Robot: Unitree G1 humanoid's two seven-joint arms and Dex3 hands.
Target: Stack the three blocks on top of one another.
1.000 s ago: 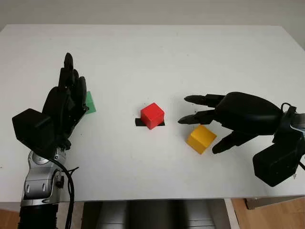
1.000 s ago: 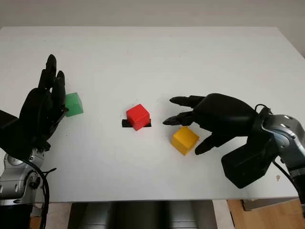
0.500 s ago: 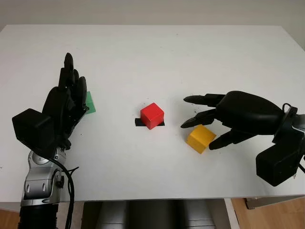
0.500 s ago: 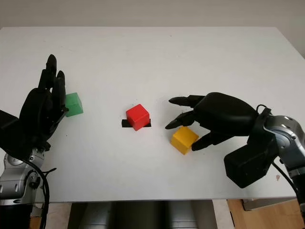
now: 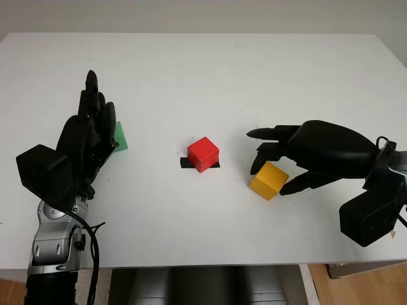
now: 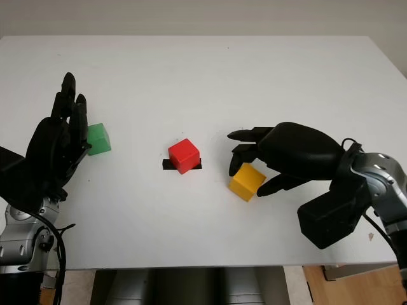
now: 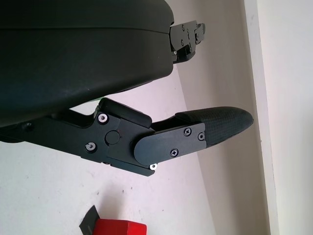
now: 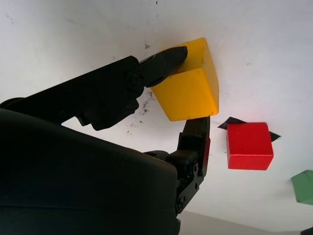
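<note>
Three blocks lay on the white table, none stacked. The red block sat near the centre on a small black tape mark. The green block sat well to the left, just beside the left hand. The yellow block sat to the right of the red block, apart from it.

The right hand was closed around the yellow block. In the right wrist view, one fingertip pressed against one side face of the yellow block, and another finger lay against the opposite side. The block appeared slightly tilted, though whether it had left the table surface could not be confirmed.

The left hand was held upright over the left part of the table, open and holding nothing, with the green block partly hidden behind it in the left eye view. The left wrist view showed an edge of the red block and the tape mark.
</note>
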